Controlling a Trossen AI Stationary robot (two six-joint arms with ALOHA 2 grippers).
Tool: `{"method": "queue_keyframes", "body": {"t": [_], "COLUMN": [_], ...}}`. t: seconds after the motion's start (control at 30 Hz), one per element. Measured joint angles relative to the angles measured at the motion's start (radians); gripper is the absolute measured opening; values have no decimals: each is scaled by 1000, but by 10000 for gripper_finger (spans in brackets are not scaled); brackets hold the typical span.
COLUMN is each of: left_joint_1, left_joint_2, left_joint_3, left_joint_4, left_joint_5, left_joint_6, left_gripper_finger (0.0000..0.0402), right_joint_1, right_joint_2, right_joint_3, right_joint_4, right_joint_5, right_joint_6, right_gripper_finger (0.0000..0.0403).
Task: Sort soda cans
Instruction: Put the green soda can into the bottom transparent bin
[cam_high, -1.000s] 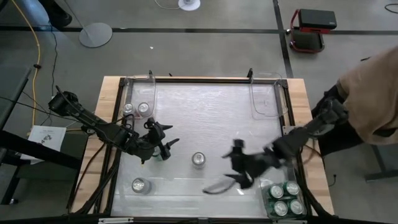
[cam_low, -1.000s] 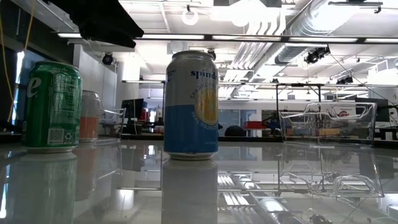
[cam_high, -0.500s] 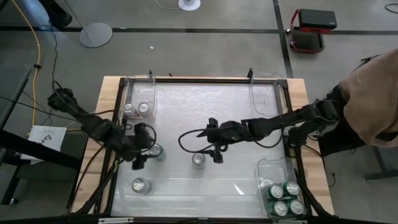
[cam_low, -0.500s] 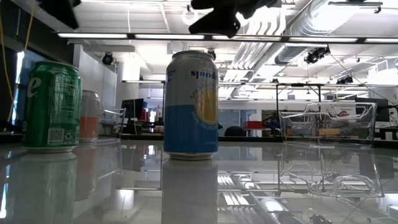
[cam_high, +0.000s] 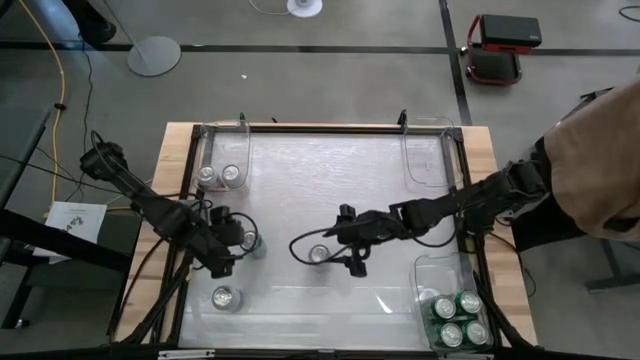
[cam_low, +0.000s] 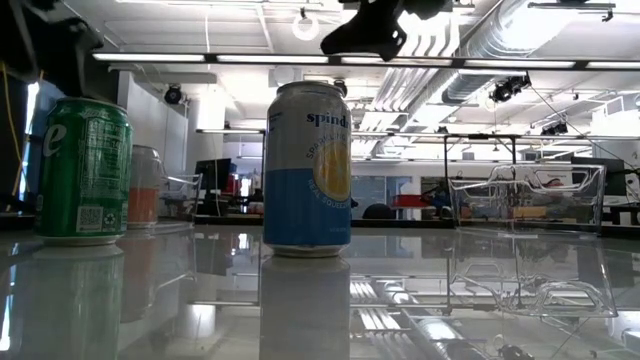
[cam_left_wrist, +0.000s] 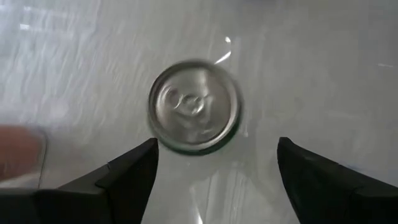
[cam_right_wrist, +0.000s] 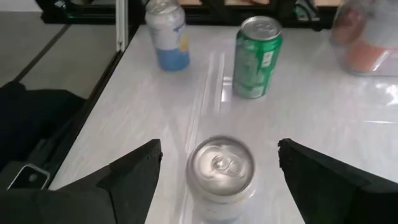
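Since a second ago the right gripper (cam_high: 352, 258) has swung in over the table, its fingers spread just beside a middle can (cam_high: 320, 254), while the left gripper (cam_left_wrist: 214, 163), likewise spread, hovers above a green can (cam_left_wrist: 194, 106), each seemingly lining up a pick.

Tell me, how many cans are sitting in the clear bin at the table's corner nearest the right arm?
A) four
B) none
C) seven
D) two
A: the high view shows four can tops, packed two by two, inside the clear bin at that corner, with green showing around the cans.
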Motion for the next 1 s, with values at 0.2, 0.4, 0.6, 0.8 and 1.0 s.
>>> {"method": "queue_keyframes", "body": {"t": [0.2, 0.4, 0.6, 0.8, 1.0], "left_joint_1": [54, 107, 155, 180, 198], "left_joint_2": [3, 3, 4, 5, 4], "left_joint_3": [-48, -116, -154, -154, -153], "left_joint_4": [16, 153, 235, 237, 246], "left_joint_5": [18, 16, 8, 26, 52], "left_joint_6": [-34, 40, 79, 119, 168], "left_gripper_finger": [329, 331, 330, 311, 284], "right_joint_1": [37, 54, 62, 102, 215], "right_joint_2": [0, -1, -1, -51, -171], "right_joint_3": [0, 0, 0, 0, 0], "right_joint_4": [-3, -19, -32, -125, -261], "right_joint_5": [1, 8, 8, 26, 218], "right_joint_6": [8, 19, 62, 116, 195], "right_gripper_finger": [312, 312, 312, 312, 312]}}
